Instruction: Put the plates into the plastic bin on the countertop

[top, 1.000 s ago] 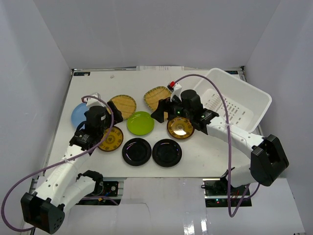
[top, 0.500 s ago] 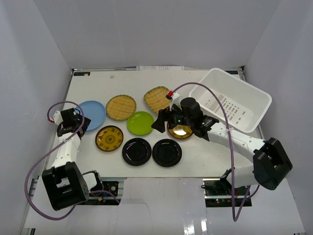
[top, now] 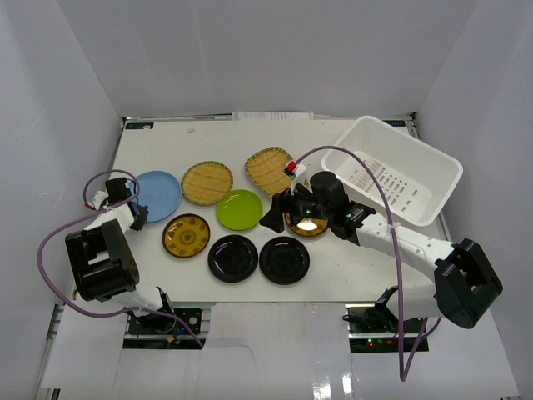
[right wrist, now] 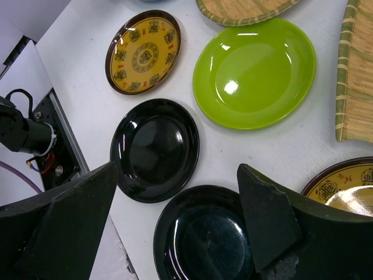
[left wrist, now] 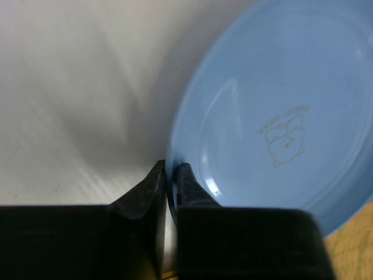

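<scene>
Logging progress: nothing binned; plastic bin (top: 433, 179) looks empty, all eight plates (top: 239, 209) lie on the countertop (top: 183, 142). left gripper (left wrist: 170, 175) pinches the light blue plate (left wrist: 274, 116) at its rim; right gripper (right wrist: 175, 227) hangs spread wide near the gold plate (right wrist: 344, 186).

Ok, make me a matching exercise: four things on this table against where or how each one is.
1. light blue plate
2. lime green plate
3. plastic bin
4. right gripper

A. far right, no plates inside
B. rim pinched by the left gripper
C. jaws wide open
D. directly beyond the left black plate

Pairs: 1-B, 2-D, 3-A, 4-C
</scene>
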Robot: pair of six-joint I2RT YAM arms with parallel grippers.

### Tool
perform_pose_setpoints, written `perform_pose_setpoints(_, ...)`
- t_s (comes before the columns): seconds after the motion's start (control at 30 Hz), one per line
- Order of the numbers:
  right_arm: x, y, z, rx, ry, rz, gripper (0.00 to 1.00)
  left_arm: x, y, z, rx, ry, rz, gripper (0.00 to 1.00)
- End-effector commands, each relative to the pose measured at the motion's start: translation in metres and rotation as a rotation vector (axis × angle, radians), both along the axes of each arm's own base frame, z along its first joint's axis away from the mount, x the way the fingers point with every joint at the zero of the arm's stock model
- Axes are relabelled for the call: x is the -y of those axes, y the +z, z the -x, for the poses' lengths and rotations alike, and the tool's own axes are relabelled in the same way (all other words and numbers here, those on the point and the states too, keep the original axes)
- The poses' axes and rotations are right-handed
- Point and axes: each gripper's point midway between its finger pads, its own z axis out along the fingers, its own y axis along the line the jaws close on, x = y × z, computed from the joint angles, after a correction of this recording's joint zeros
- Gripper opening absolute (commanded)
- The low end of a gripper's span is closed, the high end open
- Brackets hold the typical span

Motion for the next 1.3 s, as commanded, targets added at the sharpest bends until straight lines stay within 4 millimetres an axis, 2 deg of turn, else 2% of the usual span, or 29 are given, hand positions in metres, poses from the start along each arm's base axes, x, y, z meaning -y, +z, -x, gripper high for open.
perform_pose_setpoints(0.0, -0.004, 0.014, 0.003, 0.048, 0.033, -0.039, 0.89, -0.014, 0.006, -0.008, 0.006, 0.023, -0.048, 0.07)
perform_pose_setpoints(0.03, -0.004, 0.014, 0.004, 0.048, 0.035, -0.039, 0.89, -0.016, 0.007, -0.009, 0.005, 0.021, -0.057, 0.0)
perform_pose_setpoints(0.13, -0.006, 0.015, 0.001, 0.053, 0.033, -0.039, 0.89, -0.024, 0.022, -0.013, 0.028, 0.035, -0.098, 0.0)
perform_pose_setpoints(0.2, -0.01, 0.012, 0.0, 0.04, 0.042, -0.03, 0.9, -0.029, 0.053, -0.02, 0.107, 0.035, -0.146, 0.0)
perform_pose_setpoints(0.23, -0.015, 0.02, -0.003, 0.049, 0.047, -0.042, 0.91, -0.029, 0.068, -0.024, 0.153, 0.023, -0.159, 0.0)
perform_pose_setpoints(0.27, -0.018, 0.018, -0.005, 0.04, 0.054, -0.037, 0.93, -0.028, 0.1, -0.028, 0.244, 0.012, -0.188, 0.0)
perform_pose_setpoints(0.3, -0.022, 0.021, -0.006, 0.027, 0.066, -0.049, 0.96, -0.024, 0.117, -0.034, 0.309, -0.021, -0.194, 0.0)
perform_pose_setpoints(0.33, -0.029, 0.034, -0.009, 0.037, 0.076, -0.075, 0.98, -0.02, 0.134, -0.035, 0.363, -0.038, -0.202, 0.0)
perform_pose_setpoints(0.37, -0.035, 0.034, -0.009, 0.021, 0.095, -0.083, 0.98, -0.015, 0.163, -0.034, 0.449, -0.059, -0.225, 0.0)
perform_pose_setpoints(0.4, -0.039, 0.039, -0.012, 0.02, 0.1, -0.095, 0.96, -0.007, 0.178, -0.035, 0.494, -0.086, -0.232, 0.0)
perform_pose_setpoints(0.47, -0.05, 0.056, -0.021, 0.017, 0.093, -0.12, 0.92, 0.014, 0.201, -0.037, 0.565, -0.188, -0.244, 0.0)
perform_pose_setpoints(0.5, -0.053, 0.063, -0.024, 0.021, 0.09, -0.13, 0.91, 0.038, 0.22, -0.04, 0.636, -0.272, -0.254, 0.0)
perform_pose_setpoints(0.57, -0.056, 0.071, -0.036, 0.025, 0.046, -0.13, 0.9, 0.078, 0.218, -0.041, 0.661, -0.468, -0.215, 0.0)
perform_pose_setpoints(0.6, -0.059, 0.088, -0.043, 0.051, 0.027, -0.15, 0.9, 0.101, 0.215, -0.039, 0.659, -0.547, -0.194, 0.0)
perform_pose_setpoints(0.63, -0.059, 0.093, -0.047, 0.057, 0.008, -0.149, 0.9, 0.113, 0.203, -0.034, 0.637, -0.597, -0.18, 0.0)
perform_pose_setpoints(0.67, -0.06, 0.105, -0.06, 0.084, -0.039, -0.154, 0.9, 0.134, 0.198, -0.03, 0.65, -0.685, -0.13, 0.0)
perform_pose_setpoints(0.7, -0.061, 0.109, -0.066, 0.093, -0.064, -0.15, 0.9, 0.143, 0.196, -0.026, 0.66, -0.726, -0.109, 0.0)
perform_pose_setpoints(0.73, -0.06, 0.098, -0.075, 0.084, -0.096, -0.111, 0.9, 0.152, 0.186, -0.02, 0.652, -0.772, -0.087, 0.0)
perform_pose_setpoints(0.8, -0.063, 0.106, -0.086, 0.1, -0.12, -0.094, 0.9, 0.18, 0.185, -0.011, 0.679, -0.892, -0.039, 0.0)
perform_pose_setpoints(0.83, -0.063, 0.102, -0.089, 0.096, -0.132, -0.078, 0.9, 0.189, 0.187, -0.007, 0.691, -0.927, -0.038, 0.0)
perform_pose_setpoints(0.87, -0.062, 0.094, -0.097, 0.095, -0.163, -0.053, 0.9, 0.212, 0.19, 0.0, 0.715, -1.015, -0.013, 0.0)
perform_pose_setpoints(0.93, -0.051, 0.084, -0.112, 0.096, -0.254, 0.015, 0.92, 0.227, 0.198, 0.007, 0.75, -1.082, -0.008, 0.0)
perform_pose_setpoints(0.97, -0.045, 0.078, -0.115, 0.098, -0.281, 0.05, 0.93, 0.238, 0.203, 0.011, 0.761, -1.121, -0.004, 0.0)
perform_pose_setpoints(1.03, -0.033, 0.074, -0.121, 0.121, -0.347, 0.083, 0.94, 0.247, 0.209, 0.014, 0.776, -1.156, -0.01, 0.0)
perform_pose_setpoints(1.13, -0.025, 0.068, -0.121, 0.119, -0.369, 0.12, 0.97, 0.264, 0.215, 0.02, 0.792, -1.208, -0.004, 0.0)
perform_pose_setpoints(1.17, -0.023, 0.067, -0.121, 0.116, -0.373, 0.13, 0.82, 0.269, 0.215, 0.022, 0.791, -1.221, -0.001, 0.0)
perform_pose_setpoints(1.2, -0.02, 0.067, -0.12, 0.114, -0.377, 0.137, 0.63, 0.269, 0.215, 0.021, 0.788, -1.219, -0.002, 0.0)
perform_pose_setpoints(1.23, -0.016, 0.069, -0.119, 0.12, -0.392, 0.135, 0.31, 0.269, 0.215, 0.02, 0.781, -1.21, -0.007, 0.0)
perform_pose_setpoints(1.27, -0.013, 0.073, -0.12, 0.128, -0.408, 0.131, 0.16, 0.27, 0.213, 0.021, 0.77, -1.211, -0.001, 0.03)
